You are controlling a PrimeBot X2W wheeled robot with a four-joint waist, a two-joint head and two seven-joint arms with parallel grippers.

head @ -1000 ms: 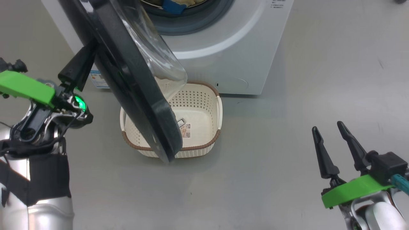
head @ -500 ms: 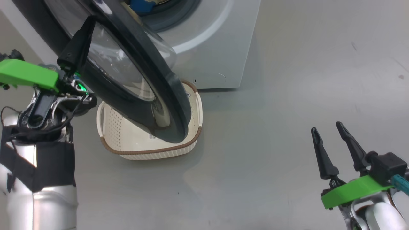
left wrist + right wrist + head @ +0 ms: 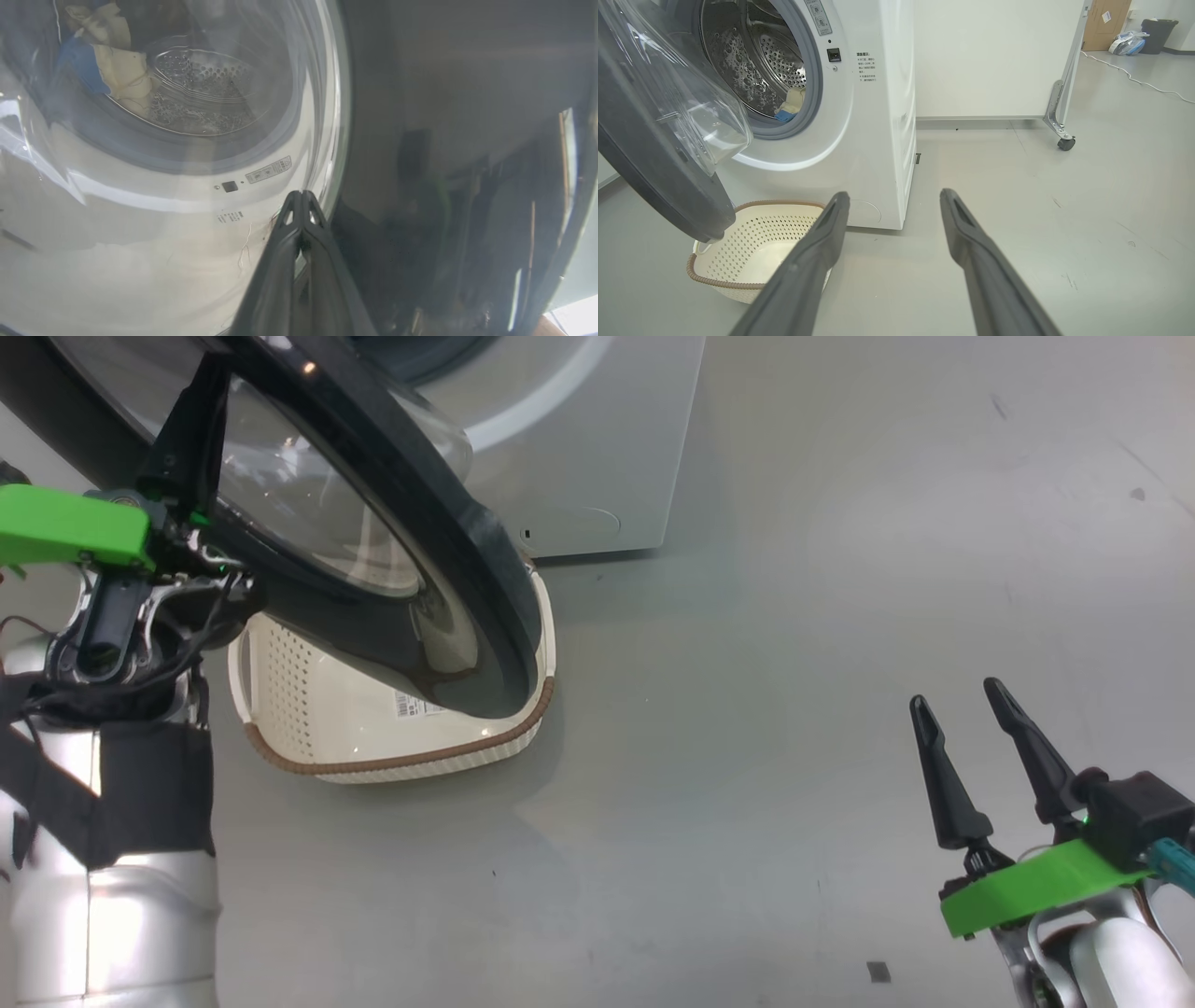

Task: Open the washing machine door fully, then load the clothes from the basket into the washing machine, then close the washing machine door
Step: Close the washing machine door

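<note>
Left gripper (image 3: 302,200), clenched, lay against the washing machine door (image 3: 448,523), swung nearer shut than before; right gripper (image 3: 957,695) hung released.

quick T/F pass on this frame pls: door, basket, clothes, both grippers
1. The washing machine door stands part-way open. True.
2. The clothes lie in the basket. False: they lie in the drum; the basket shows a bare bottom with a label.
3. The right gripper is shut. False: its fingers stand apart, holding nothing.
4. The left gripper is shut, on the door's outer side. True.
5. The basket sits on top of the washing machine. False: it sits on the floor in front of it, below the door's lower edge.
</note>
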